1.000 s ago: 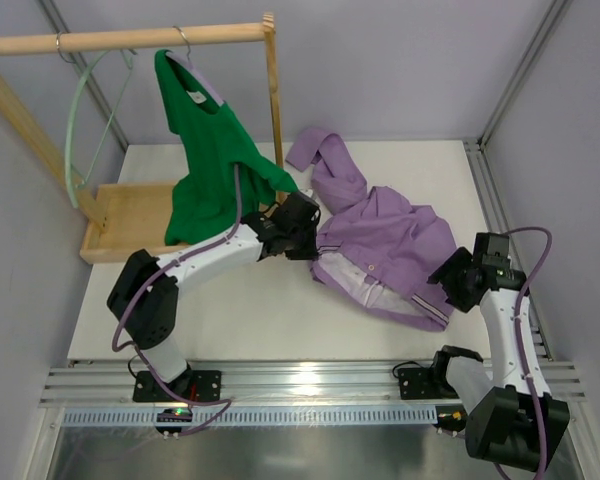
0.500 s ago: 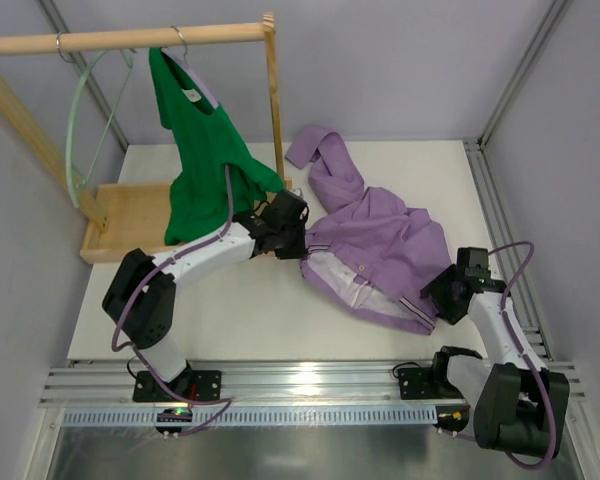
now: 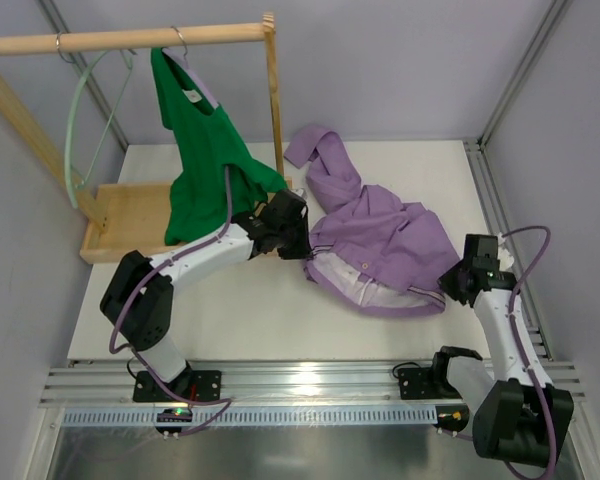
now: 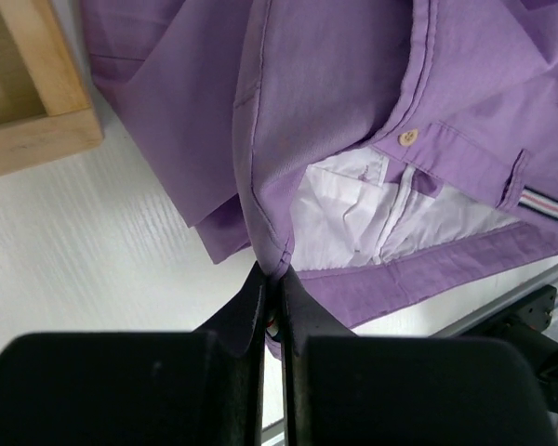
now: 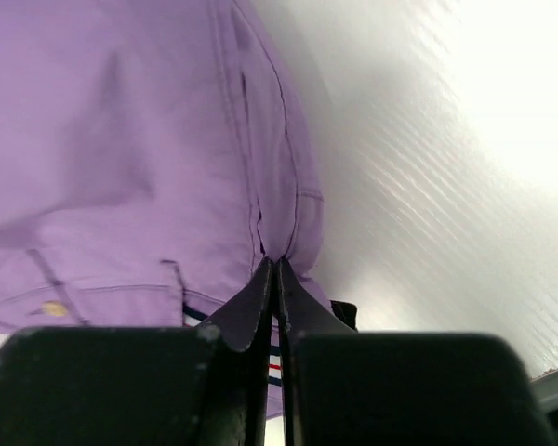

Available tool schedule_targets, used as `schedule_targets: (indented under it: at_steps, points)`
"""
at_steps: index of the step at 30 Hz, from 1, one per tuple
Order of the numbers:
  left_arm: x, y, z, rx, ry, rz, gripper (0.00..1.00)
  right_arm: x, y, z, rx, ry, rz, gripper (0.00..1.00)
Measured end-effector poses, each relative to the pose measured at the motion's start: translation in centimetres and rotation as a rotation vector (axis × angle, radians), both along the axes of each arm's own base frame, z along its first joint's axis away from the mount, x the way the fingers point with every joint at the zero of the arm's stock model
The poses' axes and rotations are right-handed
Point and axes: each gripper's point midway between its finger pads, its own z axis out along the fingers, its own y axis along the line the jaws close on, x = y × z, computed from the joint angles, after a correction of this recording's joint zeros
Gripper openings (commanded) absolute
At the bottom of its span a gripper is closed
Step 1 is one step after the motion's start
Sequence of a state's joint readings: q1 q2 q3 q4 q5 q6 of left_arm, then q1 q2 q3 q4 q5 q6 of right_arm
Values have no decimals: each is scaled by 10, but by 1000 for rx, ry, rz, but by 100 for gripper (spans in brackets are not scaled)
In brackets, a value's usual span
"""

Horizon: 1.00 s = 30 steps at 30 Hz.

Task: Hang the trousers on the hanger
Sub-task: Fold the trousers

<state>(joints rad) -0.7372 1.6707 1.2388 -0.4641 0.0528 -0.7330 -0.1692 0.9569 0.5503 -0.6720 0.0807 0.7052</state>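
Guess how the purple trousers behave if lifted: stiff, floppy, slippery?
Likely floppy: the trousers lie in crumpled folds, so they should sag between the left gripper and right gripper. Both pinch only thin edges, so fabric might slip.

The place is a robot lab cell: bare grey walls (image 3: 380,70), metal frame posts (image 3: 521,70), white table (image 3: 260,310) on aluminium rails (image 3: 310,385).

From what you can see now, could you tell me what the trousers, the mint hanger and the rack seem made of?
The trousers look like soft matte woven cloth, perhaps cotton: they crease, with stitched seams. The hanger seems thin smooth plastic or coated wire; too small to tell. The rack looks like pale bare wood, its grain showing.
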Motion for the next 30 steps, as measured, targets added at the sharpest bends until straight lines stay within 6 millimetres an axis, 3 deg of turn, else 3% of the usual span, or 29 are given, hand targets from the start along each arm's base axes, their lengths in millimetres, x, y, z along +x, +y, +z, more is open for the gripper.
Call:
schedule_targets:
  at_steps: [4,7,18,20,21,25,30]
  points:
    - [-3,-5,4,-26,10,-20,0,24,-10,56,-62,-166,-3,4]
    - [-3,-6,7,-32,9,-24,0,26,-10,69,-74,-201,6,4]
    - [-4,-7,6,-38,17,-12,0,3,-3,49,-49,-114,30,5]
    - [-5,-5,3,-34,20,-12,0,0,0,37,-31,-101,34,18]
    - [-5,-5,1,-32,23,-12,0,-5,4,26,-12,-71,36,32]
    - [-11,0,-12,-16,43,-10,0,-19,11,2,35,25,29,53]
    - [-11,0,-13,-19,42,-10,0,-21,13,-7,51,45,16,63]
